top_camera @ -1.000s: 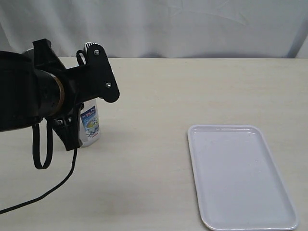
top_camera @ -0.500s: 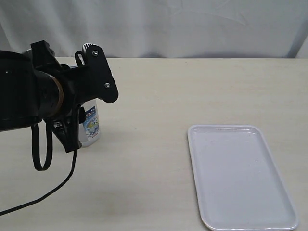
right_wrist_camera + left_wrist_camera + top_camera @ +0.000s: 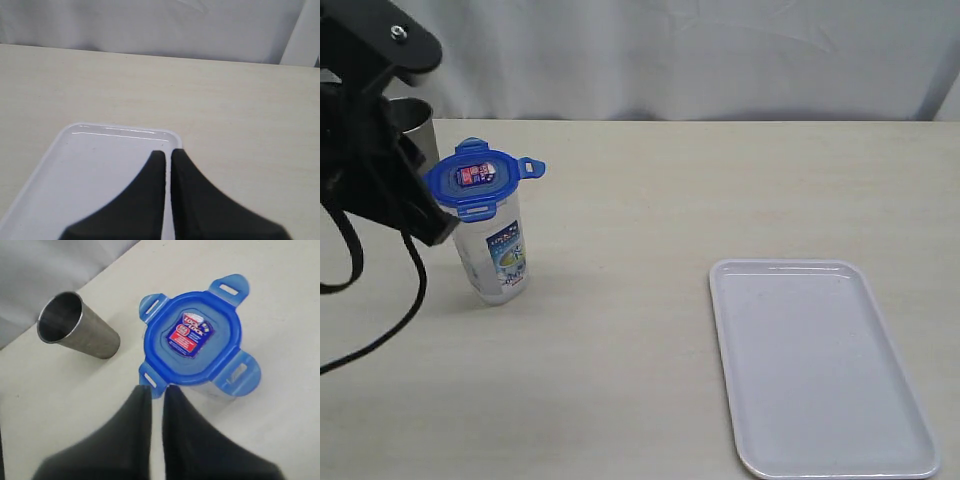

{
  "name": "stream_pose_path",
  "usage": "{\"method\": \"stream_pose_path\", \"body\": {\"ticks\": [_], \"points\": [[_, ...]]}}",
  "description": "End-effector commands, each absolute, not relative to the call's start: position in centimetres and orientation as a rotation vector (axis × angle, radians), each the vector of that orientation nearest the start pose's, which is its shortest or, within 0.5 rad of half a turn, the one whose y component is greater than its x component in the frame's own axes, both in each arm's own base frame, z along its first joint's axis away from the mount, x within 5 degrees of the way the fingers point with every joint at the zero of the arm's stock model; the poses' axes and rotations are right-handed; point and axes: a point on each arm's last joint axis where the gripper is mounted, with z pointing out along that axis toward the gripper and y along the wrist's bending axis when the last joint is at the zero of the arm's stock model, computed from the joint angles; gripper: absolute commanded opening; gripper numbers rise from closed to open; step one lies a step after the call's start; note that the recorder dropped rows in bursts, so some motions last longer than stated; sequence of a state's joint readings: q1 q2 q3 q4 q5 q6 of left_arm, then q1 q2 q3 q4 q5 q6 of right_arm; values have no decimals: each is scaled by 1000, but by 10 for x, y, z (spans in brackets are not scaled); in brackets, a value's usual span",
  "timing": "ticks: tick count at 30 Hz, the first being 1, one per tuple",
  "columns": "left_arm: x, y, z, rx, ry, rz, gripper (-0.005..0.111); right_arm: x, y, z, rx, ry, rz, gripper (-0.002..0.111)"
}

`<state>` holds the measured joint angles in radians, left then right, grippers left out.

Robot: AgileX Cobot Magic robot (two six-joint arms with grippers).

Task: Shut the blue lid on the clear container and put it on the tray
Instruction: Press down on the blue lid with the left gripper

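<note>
Two printed marks are showing, both at the far left. The blue lid (image 3: 196,362) is carrying a red-and-blue sticker (image 3: 190,335). In the left wrist view it is reading roughly "LOCK LOCK", with the finer print unreadable. The clear container (image 3: 475,250) is bearing a blue-white-green label (image 3: 508,258), its wording too small to make out. The container is standing upright on the table (image 3: 650,200), well apart from the tray (image 3: 820,380). The lid is sitting on its mouth with the flaps sticking outward.

The left gripper (image 3: 156,391) is showing its fingers drawn almost together, a thin slit between them and nothing in it. The tips are hovering just beside one lid flap; contact cannot be told. The exterior view is giving only the black arm (image 3: 365,130), which is hiding part of the grey metal cup (image 3: 415,115). The left wrist view is showing that cup whole, near the container but apart.

The right gripper (image 3: 167,152) is appearing only in its own wrist view. Its jaws are pressed together on nothing, hanging over the tray's rim near a corner.
</note>
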<state>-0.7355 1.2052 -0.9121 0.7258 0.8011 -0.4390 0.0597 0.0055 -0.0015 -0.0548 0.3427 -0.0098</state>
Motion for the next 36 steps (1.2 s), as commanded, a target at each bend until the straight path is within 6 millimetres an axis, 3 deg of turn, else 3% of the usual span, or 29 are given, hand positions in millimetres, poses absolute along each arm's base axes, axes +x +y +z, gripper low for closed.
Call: {"method": "stream_pose_path", "body": {"ticks": [1, 9, 15, 20, 28, 32, 36], "points": [[218, -114, 320, 650, 2240, 145, 0, 54, 2, 182, -103, 1822, -21, 4], [242, -98, 300, 644, 2403, -150, 0, 54, 2, 182, -103, 1822, -21, 4], [248, -95, 297, 697, 2377, -80, 0, 54, 2, 182, -103, 1822, -21, 4], [265, -83, 296, 612, 2312, -18, 0, 54, 2, 182, -103, 1822, -21, 4], [296, -62, 261, 556, 2419, 40, 0, 54, 2, 182, -103, 1822, -21, 4], [308, -51, 260, 489, 2425, -2, 0, 54, 2, 182, -103, 1822, -21, 4], [319, -49, 252, 536, 2455, -151, 0, 54, 2, 182, -103, 1822, -21, 4]]}}
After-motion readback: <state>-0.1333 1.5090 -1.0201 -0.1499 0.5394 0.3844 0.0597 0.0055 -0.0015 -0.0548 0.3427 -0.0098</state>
